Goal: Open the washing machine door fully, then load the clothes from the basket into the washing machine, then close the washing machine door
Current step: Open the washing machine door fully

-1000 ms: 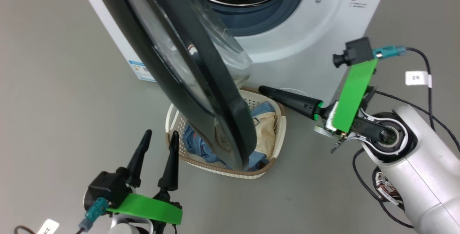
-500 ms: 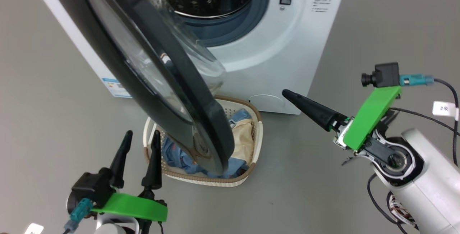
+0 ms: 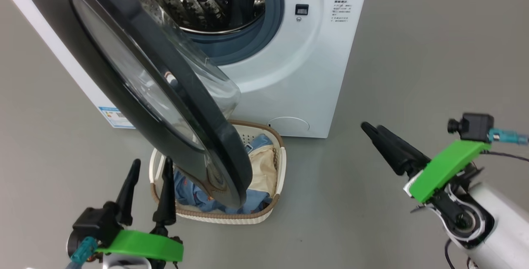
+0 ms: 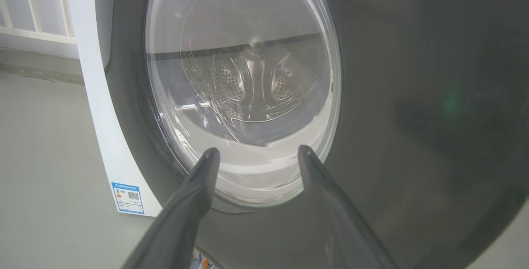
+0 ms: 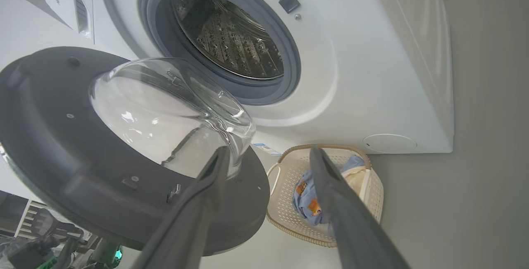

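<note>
Washing machine door (image 3: 165,108) part-open, lower rim edge overhangs basket (image 3: 279,170). Clothes (image 3: 190,190) in basket, under door. Washing machine (image 3: 289,74) drum mouth behind door. Room to move over floor (image 3: 413,54) right of door. Left gripper (image 3: 151,160) just beside door's outer face, fingers spread, empty. Right gripper (image 3: 372,126) well right of door, fingers spread, empty.

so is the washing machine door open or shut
Open. The washing machine door stands swung out over the basket, leaving the steel drum exposed.
</note>
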Controlling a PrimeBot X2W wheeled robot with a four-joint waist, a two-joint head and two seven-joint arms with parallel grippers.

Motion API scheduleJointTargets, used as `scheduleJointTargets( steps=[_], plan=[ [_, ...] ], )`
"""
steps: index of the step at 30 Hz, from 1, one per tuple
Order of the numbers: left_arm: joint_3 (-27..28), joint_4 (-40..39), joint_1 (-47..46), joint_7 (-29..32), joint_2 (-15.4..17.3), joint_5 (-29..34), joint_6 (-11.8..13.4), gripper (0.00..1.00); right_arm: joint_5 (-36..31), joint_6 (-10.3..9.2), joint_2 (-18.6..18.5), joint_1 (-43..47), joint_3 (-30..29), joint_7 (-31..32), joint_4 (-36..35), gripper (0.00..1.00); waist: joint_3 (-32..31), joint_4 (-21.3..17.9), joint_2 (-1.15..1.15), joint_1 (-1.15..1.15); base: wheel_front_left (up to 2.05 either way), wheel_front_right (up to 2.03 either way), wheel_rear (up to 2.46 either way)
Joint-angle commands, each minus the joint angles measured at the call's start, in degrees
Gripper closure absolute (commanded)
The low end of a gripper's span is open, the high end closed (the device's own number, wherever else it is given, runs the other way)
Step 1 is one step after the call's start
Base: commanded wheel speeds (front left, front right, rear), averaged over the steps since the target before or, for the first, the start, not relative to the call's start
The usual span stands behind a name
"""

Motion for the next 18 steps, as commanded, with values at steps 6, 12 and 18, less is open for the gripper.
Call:
scheduleJointTargets(
  steps=[6, 12, 18],
  plan=[
    [2.47, -1.24, 1.26, -0.37, 0.94, 0.47, -0.28, 0.00, -3.14, 0.33, -3.88, 2.14, 6.08, -10.98, 2.67, 0.00, -1.25, -0.52, 0.00, 0.00, 0.00, 0.00, 0.00],
    [3.02, -1.23, 2.14, -0.37, 1.06, 0.49, -0.28, 0.00, -4.75, 0.33, -4.68, 2.44, 8.90, -15.40, 6.52, 0.00, -2.22, -0.92, 0.00, 0.00, 0.00, 0.00, 0.00],
    [3.49, -1.45, 2.81, -0.37, 1.11, 0.64, -0.28, 0.00, -12.15, 0.33, -2.63, 3.96, 0.97, -15.93, 9.62, 0.00, -2.78, -1.36, 0.00, 0.00, 0.00, 0.00, 0.00]
  ],
)
